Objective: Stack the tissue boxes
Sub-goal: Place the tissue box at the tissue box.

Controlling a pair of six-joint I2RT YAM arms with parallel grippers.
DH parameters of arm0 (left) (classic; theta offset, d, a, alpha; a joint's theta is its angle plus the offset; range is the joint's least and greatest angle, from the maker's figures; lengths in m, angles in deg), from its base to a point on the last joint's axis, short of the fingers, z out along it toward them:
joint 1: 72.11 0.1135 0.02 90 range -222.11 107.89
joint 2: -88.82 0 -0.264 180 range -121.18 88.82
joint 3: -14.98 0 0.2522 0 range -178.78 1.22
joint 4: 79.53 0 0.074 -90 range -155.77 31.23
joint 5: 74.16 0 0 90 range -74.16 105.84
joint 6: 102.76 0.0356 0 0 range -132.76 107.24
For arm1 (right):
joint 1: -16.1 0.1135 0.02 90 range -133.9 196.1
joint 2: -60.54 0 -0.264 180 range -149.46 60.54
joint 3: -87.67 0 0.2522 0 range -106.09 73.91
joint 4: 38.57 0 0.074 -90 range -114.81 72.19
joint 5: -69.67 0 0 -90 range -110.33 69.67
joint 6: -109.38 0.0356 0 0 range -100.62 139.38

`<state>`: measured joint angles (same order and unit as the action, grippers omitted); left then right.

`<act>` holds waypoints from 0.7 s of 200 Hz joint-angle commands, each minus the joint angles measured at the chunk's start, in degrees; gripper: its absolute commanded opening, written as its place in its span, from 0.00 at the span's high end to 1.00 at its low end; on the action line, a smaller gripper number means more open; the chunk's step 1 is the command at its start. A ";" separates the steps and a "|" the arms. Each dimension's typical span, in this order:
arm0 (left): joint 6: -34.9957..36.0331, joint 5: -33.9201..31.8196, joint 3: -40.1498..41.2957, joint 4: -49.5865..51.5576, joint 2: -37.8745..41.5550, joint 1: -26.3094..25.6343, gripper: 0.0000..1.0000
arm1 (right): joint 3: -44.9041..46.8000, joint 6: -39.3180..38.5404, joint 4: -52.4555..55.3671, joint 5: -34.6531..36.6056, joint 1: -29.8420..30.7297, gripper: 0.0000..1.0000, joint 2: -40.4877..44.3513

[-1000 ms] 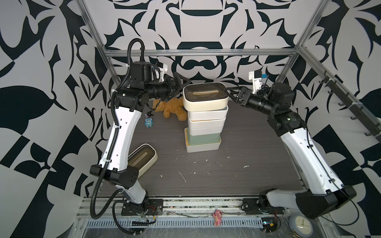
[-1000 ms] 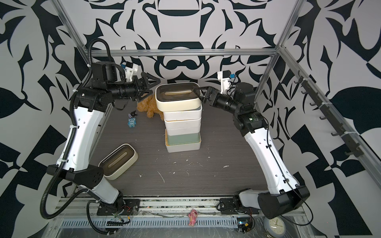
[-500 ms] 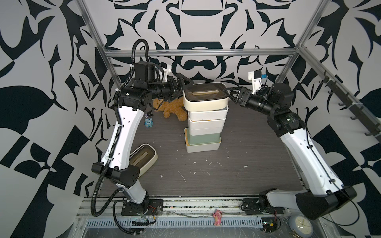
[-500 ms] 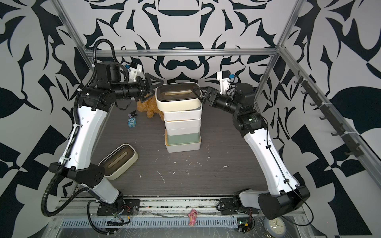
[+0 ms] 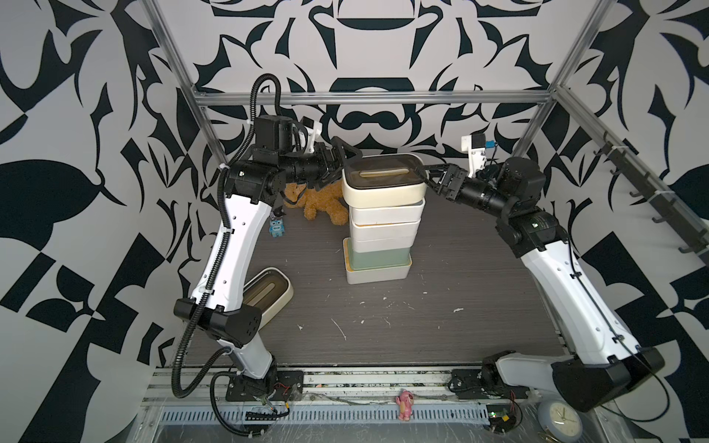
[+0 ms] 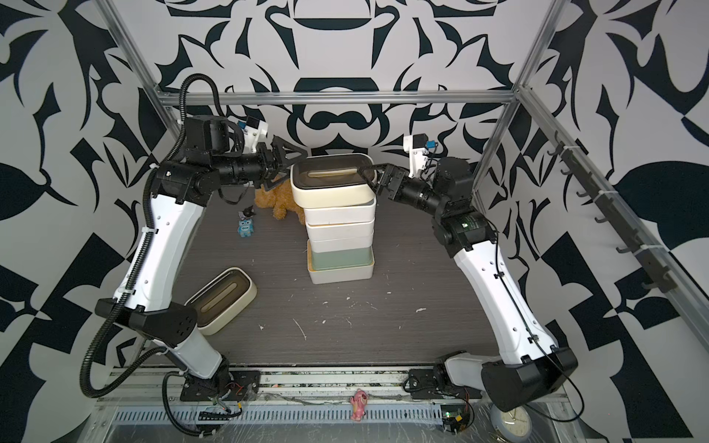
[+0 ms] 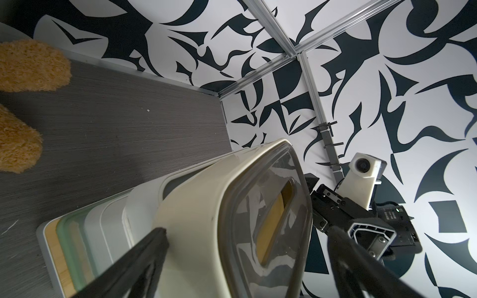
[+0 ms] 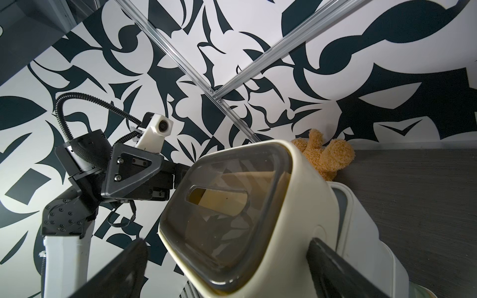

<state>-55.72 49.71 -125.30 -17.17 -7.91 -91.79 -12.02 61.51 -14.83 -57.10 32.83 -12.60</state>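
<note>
With left jaws and right jaws gaping empty at the top box's [image 5: 383, 188] 9 and 3 o'clock, we could clip it, toppling the stack [image 5: 383, 230].

stack [image 5: 383, 245] upright, middle of worktop [image 5: 422, 326] | base white box [image 5: 378, 274], bamboo lid | sage green box [image 5: 380, 259] above | white boxes [image 5: 385, 224] over it | topmost cream box [image 5: 383, 190], dark-brown slotted lid | second cream box [image 5: 268, 293] apart, front-left, lid up

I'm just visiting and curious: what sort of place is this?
Probably a robotics lab test cell: a left arm and a right arm bolted to a rail, an aluminium frame, and stacked tissue boxes as practice props.
</note>
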 commanded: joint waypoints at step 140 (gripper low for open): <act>0.25 2.28 0.29 -0.76 0.66 -1.43 0.01 | 0.97 0.04 -2.66 3.27 1.55 0.01 4.33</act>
<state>-55.72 49.90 -125.28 -17.22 -7.93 -92.44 -10.97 61.66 -14.92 -54.63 33.84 -9.87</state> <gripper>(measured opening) 0.993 0.993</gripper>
